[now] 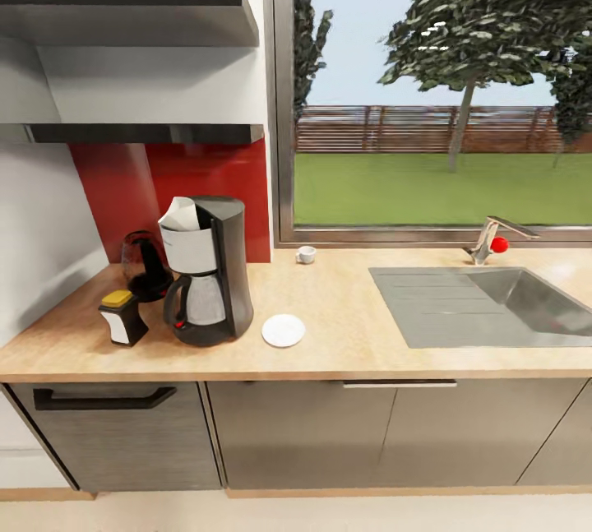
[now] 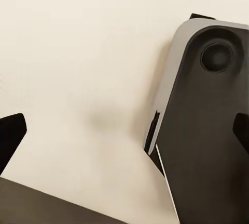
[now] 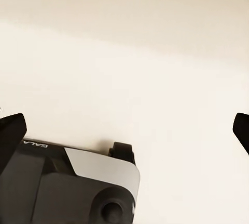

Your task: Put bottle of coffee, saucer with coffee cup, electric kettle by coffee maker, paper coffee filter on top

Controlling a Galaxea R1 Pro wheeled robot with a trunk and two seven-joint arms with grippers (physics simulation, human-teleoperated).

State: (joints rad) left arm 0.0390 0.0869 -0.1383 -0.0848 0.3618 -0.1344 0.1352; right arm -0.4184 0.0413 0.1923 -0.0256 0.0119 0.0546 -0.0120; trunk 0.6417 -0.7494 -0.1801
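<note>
The black coffee maker [image 1: 210,270] stands on the wooden countertop [image 1: 345,310] at its left part, with a white paper coffee filter [image 1: 180,216] sticking out of its top. A bottle of coffee [image 1: 122,317] with a yellow lid sits just left of it. The dark electric kettle [image 1: 146,266] is behind, against the red backsplash. A white saucer [image 1: 284,330] lies just right of the coffee maker. The small white coffee cup [image 1: 306,254] stands apart at the window sill. My left gripper [image 2: 124,135] and right gripper [image 3: 124,130] hang open over pale floor, nothing between the fingers.
A steel sink [image 1: 501,306] with a drainboard takes the counter's right part, its faucet [image 1: 492,241] bearing a red knob. Two dark shelves [image 1: 140,14] hang above the coffee maker. Parts of my base [image 2: 207,130] show below the grippers.
</note>
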